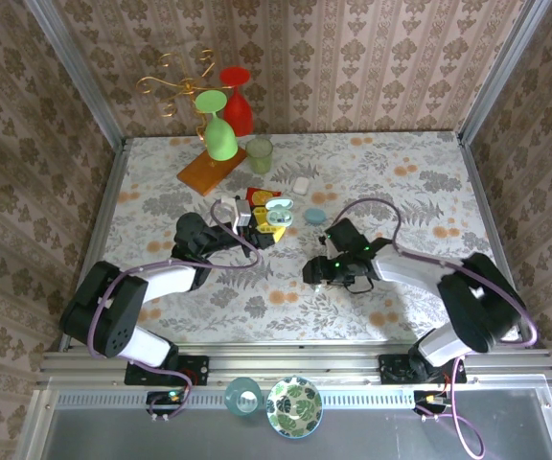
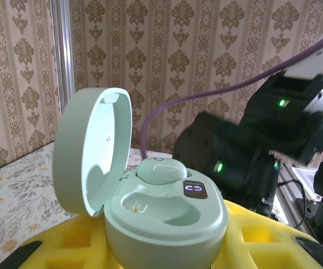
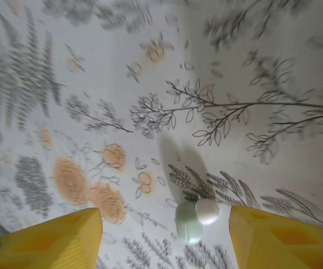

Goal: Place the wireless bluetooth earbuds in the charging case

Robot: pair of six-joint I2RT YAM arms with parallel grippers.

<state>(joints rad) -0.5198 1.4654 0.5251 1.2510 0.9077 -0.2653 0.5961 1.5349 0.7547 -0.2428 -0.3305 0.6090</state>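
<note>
Your right gripper [image 3: 166,224] hangs low over the table with its yellow fingers [image 3: 60,238] spread wide and closed on nothing. Between them lies a tiny pale blue-white plastic earbud [image 3: 196,219] on the floral-printed tablecloth [image 3: 251,84]. It sits nearer the right-hand finger in the wrist view and touches neither finger. That view is blurred, so you cannot tell which way the bud faces. Your left gripper [image 2: 161,249] clamps the light blue-green oval plastic charging case [image 2: 167,227] between its yellow pads [image 2: 262,238]. The case is base down, with its hinged lid [image 2: 94,151] standing open to the left. Inside, the far socket holds the second earbud [image 2: 160,168], and the near socket [image 2: 153,204] is empty. From above, the two grippers sit near each other at mid-table, with the case left of the right gripper.
</note>
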